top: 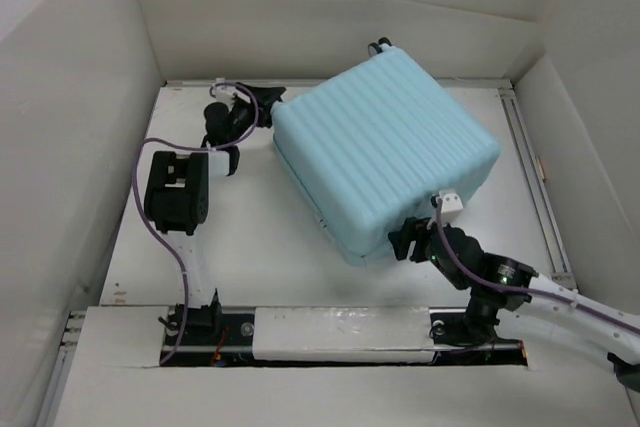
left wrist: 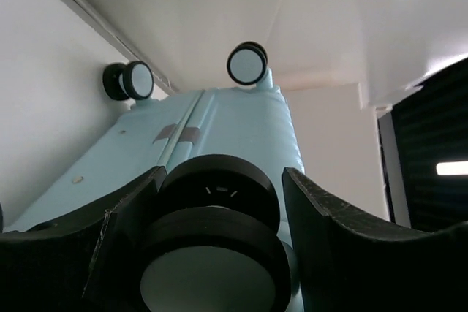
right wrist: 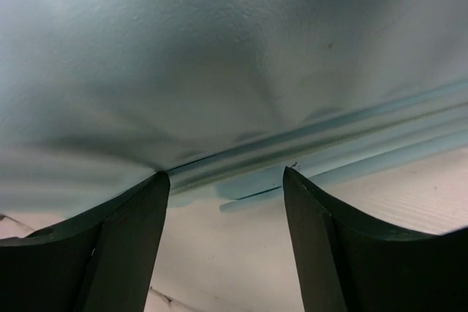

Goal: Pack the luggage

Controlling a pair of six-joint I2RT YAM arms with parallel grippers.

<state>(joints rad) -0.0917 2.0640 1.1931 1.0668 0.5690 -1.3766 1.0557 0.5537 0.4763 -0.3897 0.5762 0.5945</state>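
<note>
The luggage, a light-blue ribbed suitcase, lies closed and flat at the back right of the table. My left gripper is at its back-left corner. In the left wrist view that gripper is shut round a black-and-white caster wheel, which fills the space between the fingers. Two more wheels stick out at the far end of the luggage. My right gripper is at the near corner. It is open, its fingertips against the lower edge of the shell, with part of that edge between them.
White walls close the table in on the left, back and right. A metal rail runs along the right edge. Both arm bases sit on the front rail. The left arm's elbow stands over the left part of the table.
</note>
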